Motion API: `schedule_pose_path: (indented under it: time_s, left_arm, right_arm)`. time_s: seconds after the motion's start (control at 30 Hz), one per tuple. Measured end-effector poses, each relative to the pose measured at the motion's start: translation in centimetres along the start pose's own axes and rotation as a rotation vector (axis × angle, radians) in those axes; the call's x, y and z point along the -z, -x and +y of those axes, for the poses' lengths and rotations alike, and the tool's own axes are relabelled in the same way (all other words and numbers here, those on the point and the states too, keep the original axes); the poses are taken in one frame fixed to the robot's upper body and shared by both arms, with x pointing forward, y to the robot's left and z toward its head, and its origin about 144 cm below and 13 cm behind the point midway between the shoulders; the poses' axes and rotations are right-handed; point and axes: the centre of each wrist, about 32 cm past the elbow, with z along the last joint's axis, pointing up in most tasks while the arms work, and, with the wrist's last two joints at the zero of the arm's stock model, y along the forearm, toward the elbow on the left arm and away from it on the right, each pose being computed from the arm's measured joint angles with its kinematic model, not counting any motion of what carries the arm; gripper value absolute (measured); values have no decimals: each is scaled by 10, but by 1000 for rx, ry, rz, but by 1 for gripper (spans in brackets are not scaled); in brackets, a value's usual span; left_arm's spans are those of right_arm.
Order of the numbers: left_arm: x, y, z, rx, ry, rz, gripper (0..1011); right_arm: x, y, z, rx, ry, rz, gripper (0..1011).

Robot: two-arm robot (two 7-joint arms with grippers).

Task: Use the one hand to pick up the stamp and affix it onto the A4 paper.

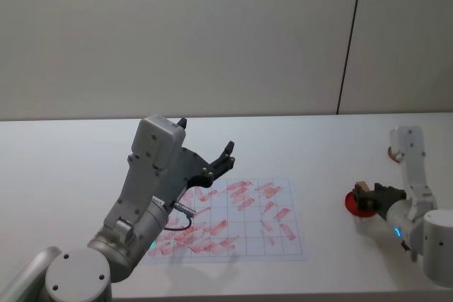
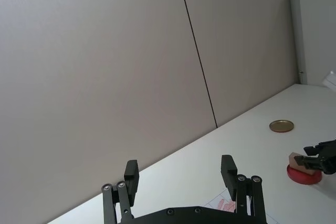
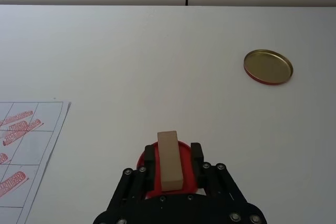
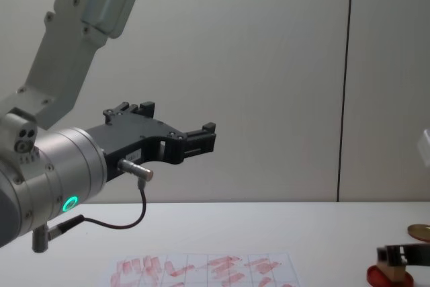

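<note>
Well, starting at your left, you have the left gripper (image 1: 205,136), a black two-fingered claw on a white-and-grey arm, hanging in the air above the white table (image 1: 64,175), over the near left part of the sheet, with its jaws spread wide apart. Under and just right of it lies the A4 paper (image 1: 249,225), a white sheet with a faint grid and many smeared red rectangular stamp marks, flat on the table near your front edge. Moving right, well apart from the paper, you find the right gripper (image 3: 172,151) low at the table, its jaws closing around the stamp (image 3: 169,160) but not yet touching it, a small light-tan rectangular wooden block. From the right wrist view you can see the block standing between the two black fingers (image 3: 149,155), its long side running straight out ahead of the gripper. The stamp sits over the flat round red ink pad (image 2: 303,176) and, seen from the side, looks to rest on it. Farther back on the right, a shallow gold-brown metal disc (image 3: 268,67) lies flat on the table, apart from the pad.
</note>
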Motion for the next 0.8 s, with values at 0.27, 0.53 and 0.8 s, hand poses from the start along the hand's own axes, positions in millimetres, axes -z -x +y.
schedule_pose_path:
  time_s: [0.27,0.53,0.8]
  left_arm:
    - [0,0,0,0,0,0,993]
    - [0,0,0,0,0,0,993]
    - [0,0,0,0,0,0,993]
  right_arm:
    - [-1,2,4,0,17,-2,213]
    - [-2,5,6,12,32,-10,210]
    - [-3,6,8,39,56,-18,211]
